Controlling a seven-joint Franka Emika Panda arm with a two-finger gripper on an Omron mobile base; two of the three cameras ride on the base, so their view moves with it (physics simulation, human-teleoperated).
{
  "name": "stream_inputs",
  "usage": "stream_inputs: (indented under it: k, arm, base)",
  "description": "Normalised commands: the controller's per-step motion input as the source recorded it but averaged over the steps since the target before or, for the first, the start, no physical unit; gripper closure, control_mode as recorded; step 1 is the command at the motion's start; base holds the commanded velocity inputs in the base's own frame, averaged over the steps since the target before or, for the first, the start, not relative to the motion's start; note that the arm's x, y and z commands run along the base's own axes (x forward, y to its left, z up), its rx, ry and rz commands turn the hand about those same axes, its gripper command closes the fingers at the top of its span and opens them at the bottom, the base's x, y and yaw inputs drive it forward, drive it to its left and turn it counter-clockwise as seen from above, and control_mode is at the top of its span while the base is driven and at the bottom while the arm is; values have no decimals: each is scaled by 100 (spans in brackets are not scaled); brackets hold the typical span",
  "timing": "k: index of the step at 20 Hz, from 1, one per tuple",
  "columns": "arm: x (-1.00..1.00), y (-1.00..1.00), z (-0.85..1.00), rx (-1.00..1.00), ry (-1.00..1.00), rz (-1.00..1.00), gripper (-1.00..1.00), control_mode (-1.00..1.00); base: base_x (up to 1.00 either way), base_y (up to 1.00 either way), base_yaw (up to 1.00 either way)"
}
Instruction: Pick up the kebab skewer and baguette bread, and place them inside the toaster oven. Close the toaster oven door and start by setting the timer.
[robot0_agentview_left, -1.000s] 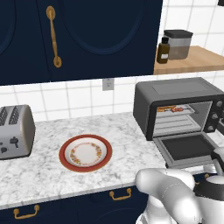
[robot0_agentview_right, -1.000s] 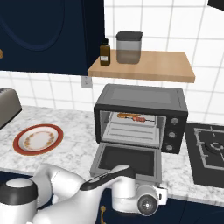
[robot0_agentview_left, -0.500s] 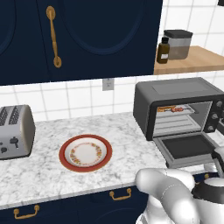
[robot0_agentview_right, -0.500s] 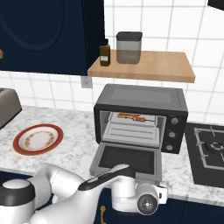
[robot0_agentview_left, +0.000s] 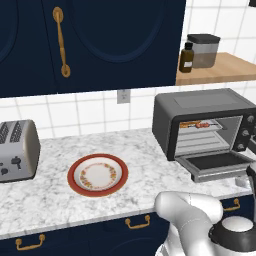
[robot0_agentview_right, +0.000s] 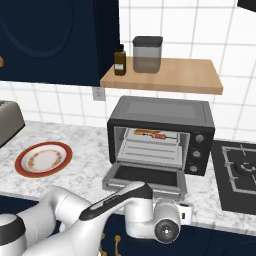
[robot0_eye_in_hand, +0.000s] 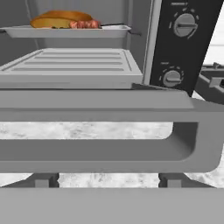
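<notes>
Oven door (robot0_agentview_right: 146, 176): hung open, tilted partway up.
Bread (robot0_eye_in_hand: 61, 18) and skewer (robot0_agentview_right: 150, 133): lay together on the upper rack inside the toaster oven (robot0_agentview_right: 161, 134).
Pincer: low before the door handle (robot0_eye_in_hand: 105, 151); spread couldn't be told.

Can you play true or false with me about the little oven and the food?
1. The toaster oven door hangs open. True.
2. The baguette bread lies on the red-rimmed plate. False: the plate holds no food; the bread is on the upper tray inside the toaster oven.
3. The kebab skewer is inside the oven. True.
4. The silver toaster sits right of the oven. False: the toaster is at the counter's far left.
5. A brown bottle stands on the wooden shelf. True.
</notes>
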Motion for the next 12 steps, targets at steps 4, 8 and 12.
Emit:
stream_inputs:
  k: [4,8,12]
  arm:
    - [40,11,41,0,-16,0,-100,-100]
    - [44,14,40,0,-18,0,-100,-100]
    - [39,19,53,0,-20,0,-100,-100]
  base:
    - [0,0,0]
    - [0,0,0]
    - [0,0,0]
